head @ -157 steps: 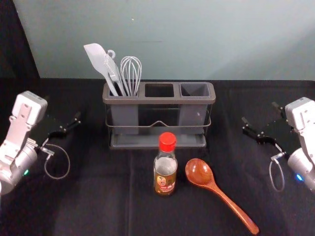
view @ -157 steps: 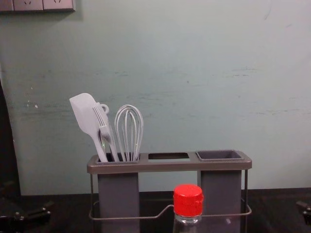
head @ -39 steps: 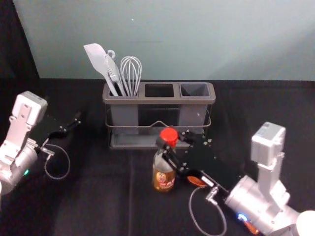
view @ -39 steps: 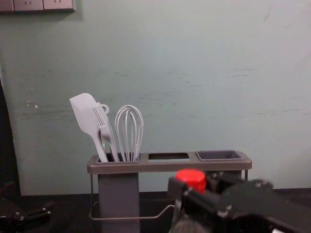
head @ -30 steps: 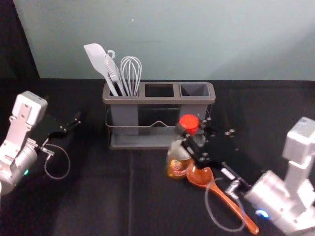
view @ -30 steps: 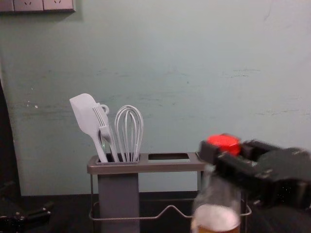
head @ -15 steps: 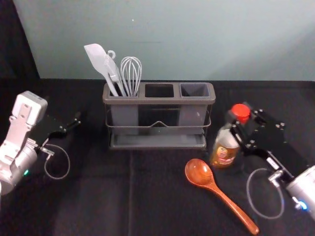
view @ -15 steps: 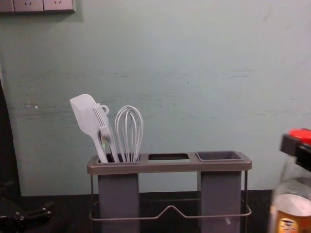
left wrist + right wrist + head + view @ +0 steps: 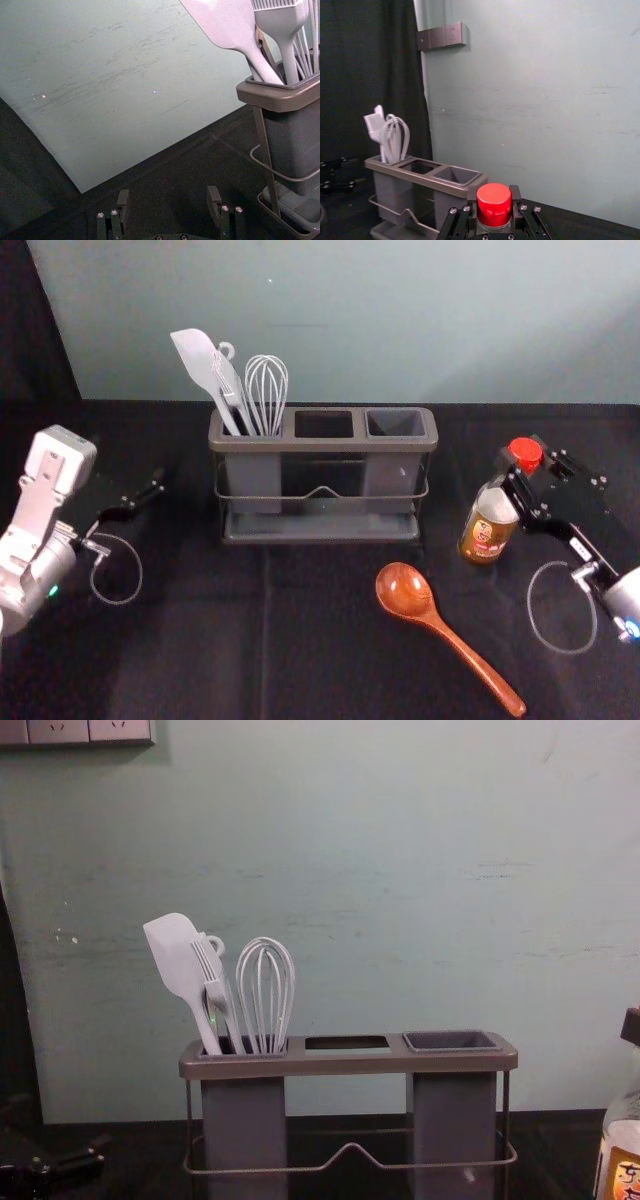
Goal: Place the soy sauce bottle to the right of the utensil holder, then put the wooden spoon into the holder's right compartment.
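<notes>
soy sauce bottle (image 9: 487, 530), gripped by the right hand (image 9: 524, 462), has moved farther right of the utensil holder (image 9: 322, 445).

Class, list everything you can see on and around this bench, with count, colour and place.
bottle: one, brown with red cap, right of the holder
spoon: one, reddish-brown, on the table, front of the holder
holder: one, grey, mid-table
spatula: one, white, holder's left compartment
brush: one, pale, same compartment
whisk: one, pale, same compartment
table: one, black, beneath
wall: one, grey-green, behind
curtain: one, black, far left
socket plates: three, mauve, wall's upper left
left gripper: one, black, left of the holder, open
right gripper: one, black, shut on the bottle
</notes>
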